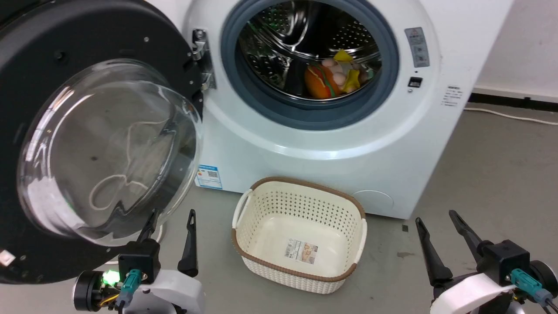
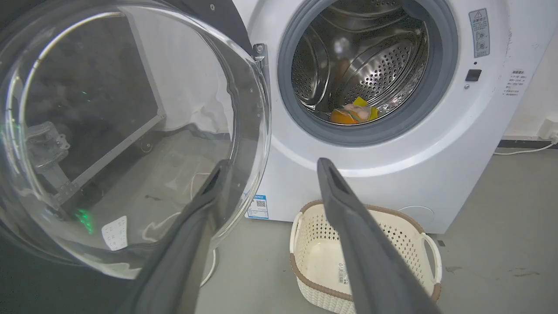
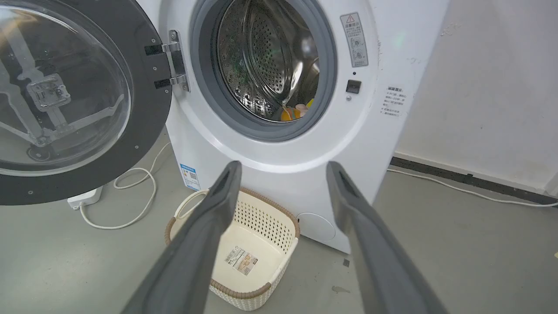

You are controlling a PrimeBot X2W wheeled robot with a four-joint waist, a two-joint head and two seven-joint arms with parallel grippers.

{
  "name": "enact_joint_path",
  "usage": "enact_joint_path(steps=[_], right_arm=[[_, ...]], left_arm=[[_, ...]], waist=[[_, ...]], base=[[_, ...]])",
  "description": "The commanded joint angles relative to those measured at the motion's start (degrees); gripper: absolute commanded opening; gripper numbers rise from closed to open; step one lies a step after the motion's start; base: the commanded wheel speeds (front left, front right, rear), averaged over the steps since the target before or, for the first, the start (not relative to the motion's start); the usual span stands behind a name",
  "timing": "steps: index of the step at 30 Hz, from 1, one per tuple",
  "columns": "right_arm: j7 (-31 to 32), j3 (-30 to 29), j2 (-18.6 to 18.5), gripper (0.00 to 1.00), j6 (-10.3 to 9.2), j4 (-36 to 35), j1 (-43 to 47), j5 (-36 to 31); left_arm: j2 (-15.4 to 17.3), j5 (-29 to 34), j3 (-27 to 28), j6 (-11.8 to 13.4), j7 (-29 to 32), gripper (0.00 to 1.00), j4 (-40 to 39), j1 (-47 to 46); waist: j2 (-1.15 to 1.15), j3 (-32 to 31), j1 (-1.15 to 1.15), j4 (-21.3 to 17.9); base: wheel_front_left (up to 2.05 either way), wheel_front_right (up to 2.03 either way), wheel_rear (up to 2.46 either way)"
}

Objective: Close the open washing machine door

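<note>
Black-rimmed washing machine door (image 1: 43, 43), grey gasket (image 1: 305, 117), cream brown-trimmed basket (image 1: 301, 204)

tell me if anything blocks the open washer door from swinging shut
Nothing visible does. The round black-rimmed glass door has a free arc to the grey-gasketed drum opening. The colourful toys lie inside it, and the cream perforated plastic basket sits low on the floor, seemingly beneath the door's sweep.

Warning-triangle sticker (image 3: 354, 39) on washing machine (image 3: 348, 144), QR-code label (image 1: 208, 176) below, wording unreadable
</note>
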Motion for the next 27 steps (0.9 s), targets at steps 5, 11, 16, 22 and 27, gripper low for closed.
enact_joint_path(steps=[5,11,16,22,27], right_arm=[[-1.14,0.21,0.07,1.00,0.01,-0.45,1.05,0.48],[-1.86,0.44,0.08,1.00,0.01,-0.34,1.37,0.73],[-2.46,1.07,0.09,1.00,0.01,-0.30,1.16,0.89],[-3.18,2.50,0.10,1.00,0.02,0.29,0.20,0.82],[-3.78,4.04,0.11,1.00,0.02,1.06,-0.70,0.62]], left_arm=[[0.64,0.12,-0.53,0.51,-1.13,1.00,-0.33,0.39],[1.08,0.10,-0.92,0.75,-1.84,1.00,-0.56,0.67],[1.43,0.04,-0.95,1.27,-2.44,1.00,-1.15,1.05],[1.68,-0.01,-0.88,2.20,-3.16,1.00,-2.22,1.69],[1.86,-0.07,-0.78,3.00,-3.76,1.00,-3.17,2.36]], waist=[[0.00,-0.32,-0.01,2.19],[0.00,-0.61,-0.01,4.75],[0.00,-0.37,-0.01,6.50],[0.00,0.06,-0.01,8.23],[0.00,0.29,-0.01,9.57]], base=[[0.00,0.00,0.00],[0.00,0.00,0.00],[0.00,0.00,0.00],[0.00,0.00,0.00],[0.00,0.00,0.00]])
